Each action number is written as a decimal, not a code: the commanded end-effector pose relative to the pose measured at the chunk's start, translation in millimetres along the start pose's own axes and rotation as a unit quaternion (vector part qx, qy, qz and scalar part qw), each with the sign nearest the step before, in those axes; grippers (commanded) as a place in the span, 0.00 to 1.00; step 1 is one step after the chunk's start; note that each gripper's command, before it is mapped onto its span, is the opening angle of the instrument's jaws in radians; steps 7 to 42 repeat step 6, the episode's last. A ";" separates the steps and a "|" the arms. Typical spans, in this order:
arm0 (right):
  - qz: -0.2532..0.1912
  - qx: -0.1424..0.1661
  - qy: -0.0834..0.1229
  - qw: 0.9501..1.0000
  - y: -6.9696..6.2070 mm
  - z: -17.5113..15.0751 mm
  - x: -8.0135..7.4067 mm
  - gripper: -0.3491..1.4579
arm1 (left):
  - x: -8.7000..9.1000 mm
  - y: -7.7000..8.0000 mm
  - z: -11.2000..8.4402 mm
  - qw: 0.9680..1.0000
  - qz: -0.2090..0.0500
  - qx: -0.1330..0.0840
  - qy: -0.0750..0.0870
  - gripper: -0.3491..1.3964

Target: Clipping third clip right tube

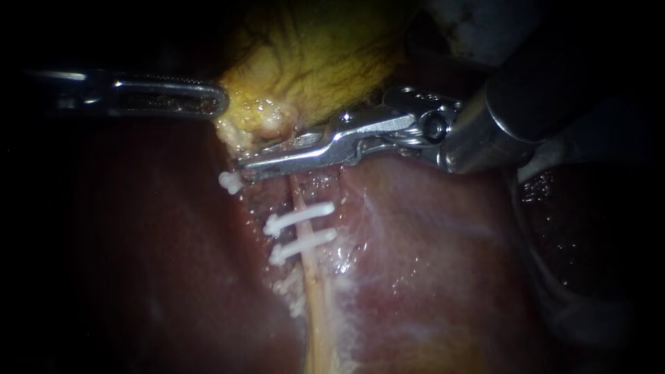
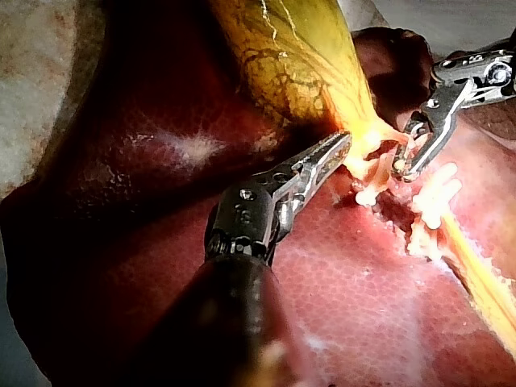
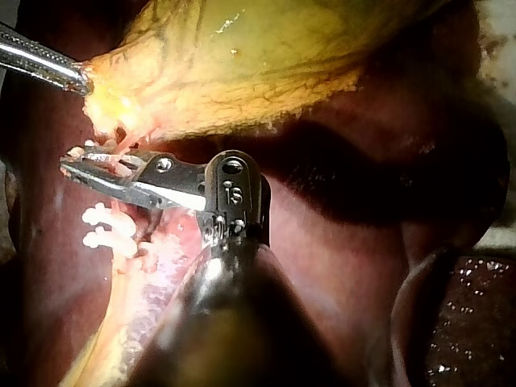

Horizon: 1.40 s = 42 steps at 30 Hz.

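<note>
Just above the two clips, we are holding our right instrument across the tube.

Under the gallbladder, its claw is lying crosswise over the tube, where the tube is leaving the yellow tissue. The claw is standing narrowly apart, and a white piece is showing near the tips, apart from them. Both wrist views are showing tissue between the two halves. The two clips are sitting side by side on the tube, near the claw but apart from it. The tube is running on from them over the liver. From the left, our left instrument is meeting the gallbladder's edge, and its claw is clamping that yellow tissue.
</note>
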 end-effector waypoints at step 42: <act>0.002 0.000 -0.001 1.000 0.0 0.0 -0.1 0.00 | 0.0 0.1 0.0 1.000 0.000 0.000 0.000 0.00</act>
